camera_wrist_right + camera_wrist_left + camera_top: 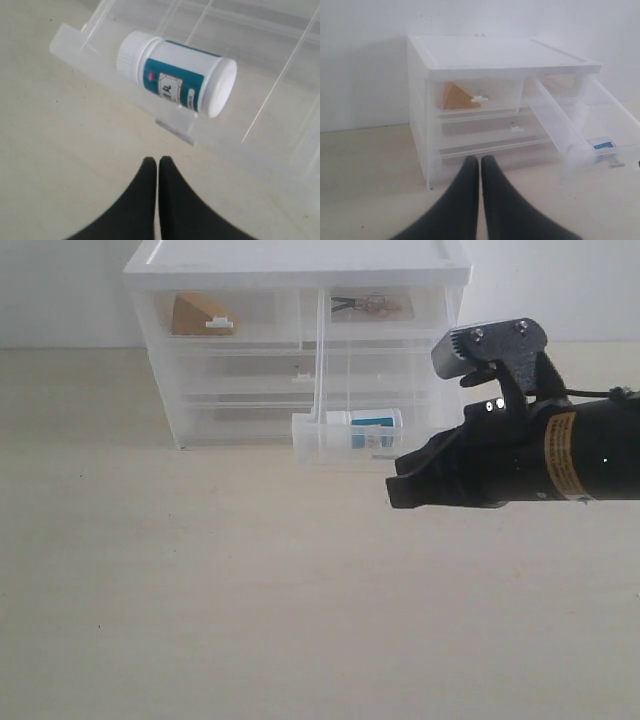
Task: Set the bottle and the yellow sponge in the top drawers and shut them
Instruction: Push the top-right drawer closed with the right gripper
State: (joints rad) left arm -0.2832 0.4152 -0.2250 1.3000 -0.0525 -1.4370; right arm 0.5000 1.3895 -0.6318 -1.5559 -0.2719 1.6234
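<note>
The right gripper (393, 490) has a black body with a yellow label (562, 455). Above that label sits a grey bracket (490, 345) with two screws.

I see a white-framed chest (297, 262) on the pale table (200, 590), a white wall (60, 290) behind it; the chest's two full-width drawers (240, 365) are pushed in.
</note>
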